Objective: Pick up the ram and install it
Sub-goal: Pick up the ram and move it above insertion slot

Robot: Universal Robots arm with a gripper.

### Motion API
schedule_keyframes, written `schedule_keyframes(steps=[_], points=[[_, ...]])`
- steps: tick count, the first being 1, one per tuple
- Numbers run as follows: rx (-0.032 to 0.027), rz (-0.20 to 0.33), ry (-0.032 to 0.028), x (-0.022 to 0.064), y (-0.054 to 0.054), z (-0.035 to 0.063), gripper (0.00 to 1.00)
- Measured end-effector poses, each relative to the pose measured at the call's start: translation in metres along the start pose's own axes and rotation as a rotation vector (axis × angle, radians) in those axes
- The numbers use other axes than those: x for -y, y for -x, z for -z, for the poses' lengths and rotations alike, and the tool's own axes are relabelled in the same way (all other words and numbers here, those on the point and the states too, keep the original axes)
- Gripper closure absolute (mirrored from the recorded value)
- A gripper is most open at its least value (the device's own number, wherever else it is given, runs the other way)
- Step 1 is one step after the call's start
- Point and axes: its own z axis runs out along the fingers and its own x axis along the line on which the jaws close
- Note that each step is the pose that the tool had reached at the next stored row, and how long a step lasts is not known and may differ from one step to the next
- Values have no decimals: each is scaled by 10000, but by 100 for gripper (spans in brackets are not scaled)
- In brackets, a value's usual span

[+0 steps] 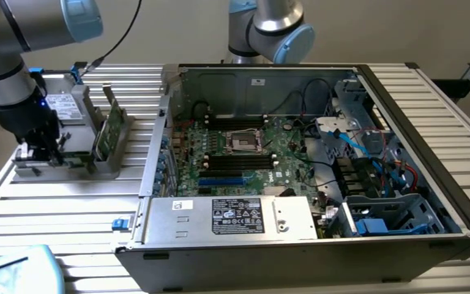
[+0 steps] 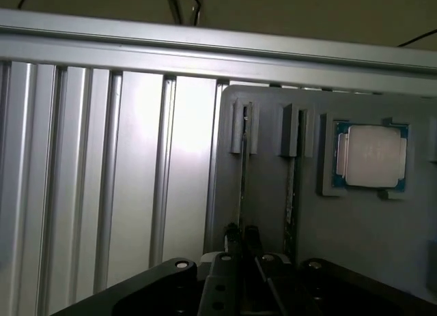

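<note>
Ram (image 2: 244, 186) gripped, hand (image 2: 242, 235) pointing straight down

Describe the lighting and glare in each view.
Exterior view: even light, with the computer case darker inside. Wrist view: strong glare on the table beside the grey holder, a soft sheen on the processor chip, and the gripper, shut on the ram, in shadow.
</note>
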Motion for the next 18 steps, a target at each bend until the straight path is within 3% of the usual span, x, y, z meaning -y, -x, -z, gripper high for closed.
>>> schedule_keyframes(steps=[5, 18], points=[[0, 0, 0, -2, 2, 62, 86], [0, 0, 0, -22, 16, 372, 86]])
